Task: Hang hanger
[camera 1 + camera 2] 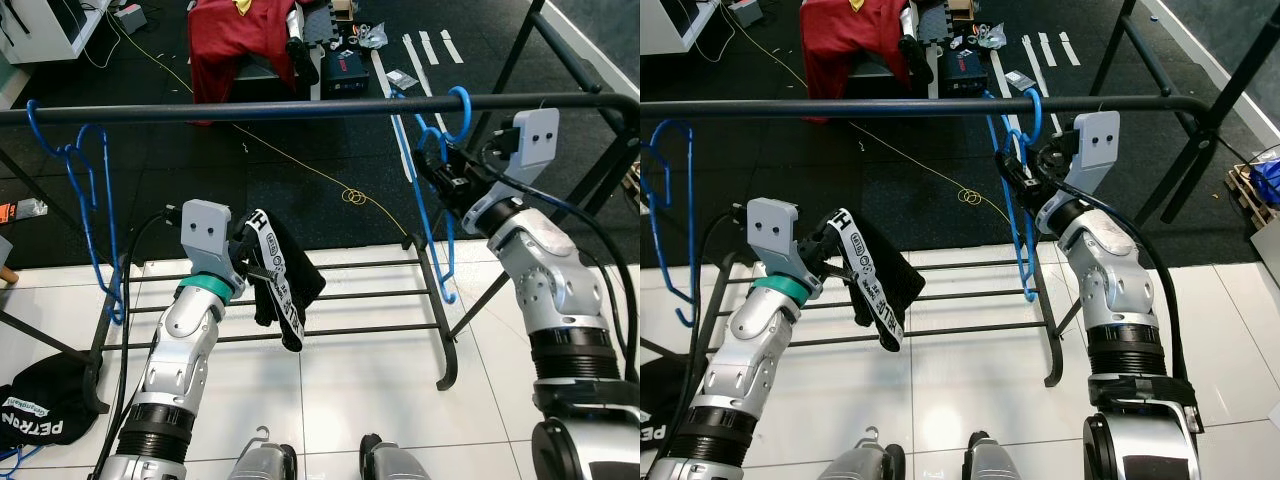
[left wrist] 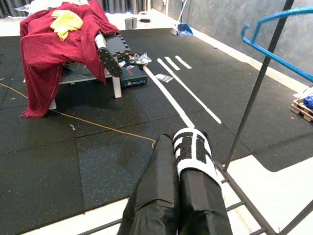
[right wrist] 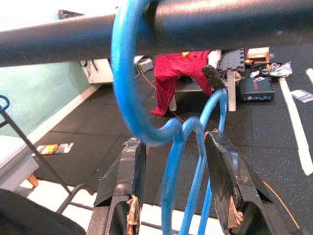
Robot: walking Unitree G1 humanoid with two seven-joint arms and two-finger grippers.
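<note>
A blue hanger (image 1: 432, 210) hangs by its hook (image 3: 128, 93) over the black rail (image 1: 300, 108) of a clothes rack, near the rail's right end. My right gripper (image 3: 178, 205) is just under the rail with the hanger's neck between its fingers (image 3: 124, 191), which stand open and a little apart from the blue wire. My left gripper (image 1: 250, 265) is lower, in front of the rack's bottom bars, shut on a black garment (image 1: 285, 285) with a white lettered band (image 2: 193, 149) that droops from it.
A second blue hanger (image 1: 92, 200) hangs at the rail's left end. The rack's lower shelf bars (image 1: 370, 297) run beneath. A red cloth covers a bench (image 1: 240, 45) behind; a yellow cable (image 1: 352, 196) lies on the dark mat. A black bag (image 1: 40, 412) sits lower left.
</note>
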